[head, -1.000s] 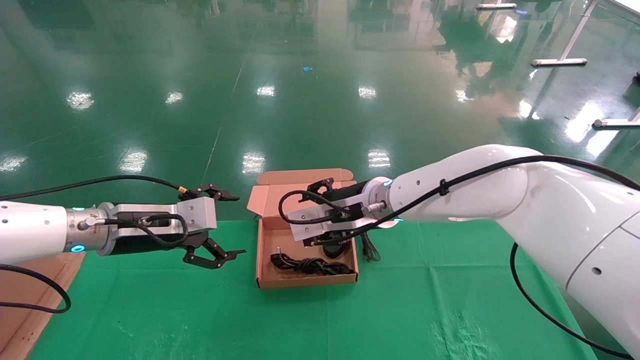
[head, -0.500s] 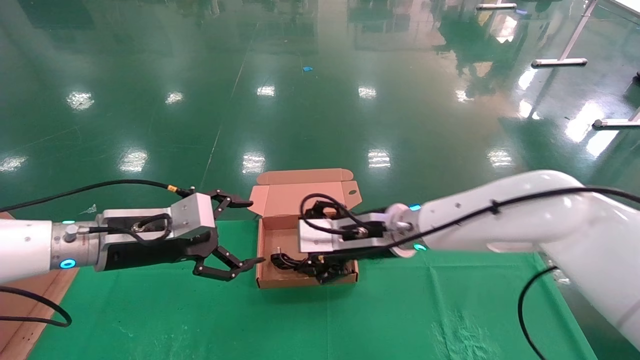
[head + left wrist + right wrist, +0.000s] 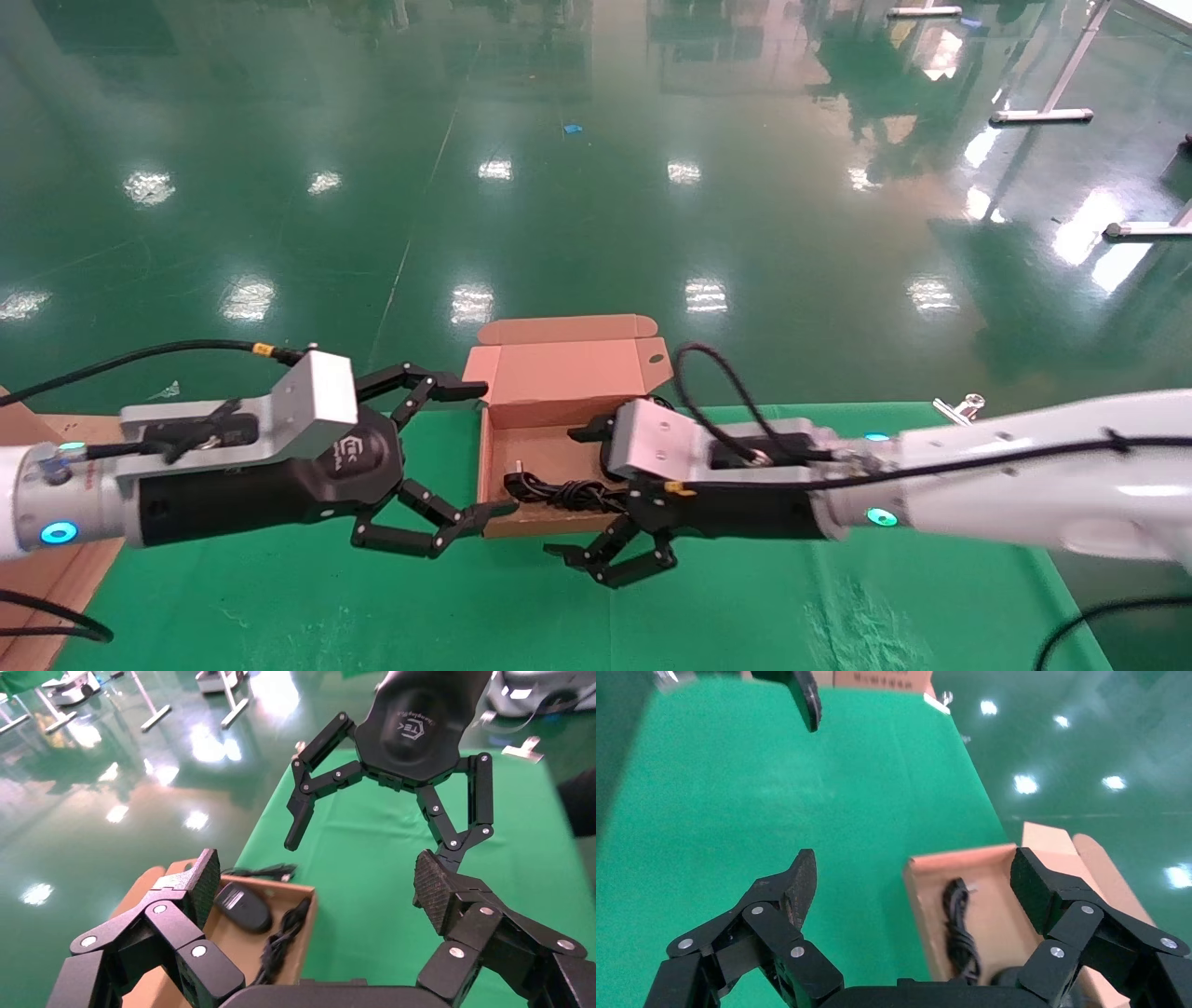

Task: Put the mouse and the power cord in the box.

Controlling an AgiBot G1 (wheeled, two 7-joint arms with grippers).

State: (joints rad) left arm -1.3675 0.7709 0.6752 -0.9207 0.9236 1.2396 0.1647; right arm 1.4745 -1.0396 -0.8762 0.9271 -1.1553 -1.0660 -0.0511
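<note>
The box (image 3: pixel 559 377) stands open on the green cloth, lid upright at the back. Inside it lie the coiled black power cord (image 3: pixel 559 491) and the mouse (image 3: pixel 242 906), label side up; in the head view my right gripper hides the mouse. My left gripper (image 3: pixel 484 447) is open above the box's left wall, with nothing between its fingers. My right gripper (image 3: pixel 570 492) is open over the box's front right part, holding nothing. The right wrist view shows the cord (image 3: pixel 958 920) in the box (image 3: pixel 926 881). A thin black wire (image 3: pixel 263 872) lies just past the box's wall.
Brown cardboard (image 3: pixel 28 596) lies at the table's left edge. A metal clip (image 3: pixel 964 405) sits on the far right edge of the cloth. Behind the box the table ends and the shiny green floor begins.
My right gripper has pulled back out of the box toward the near side, open and empty. My left gripper has risen and moved toward the near side.
</note>
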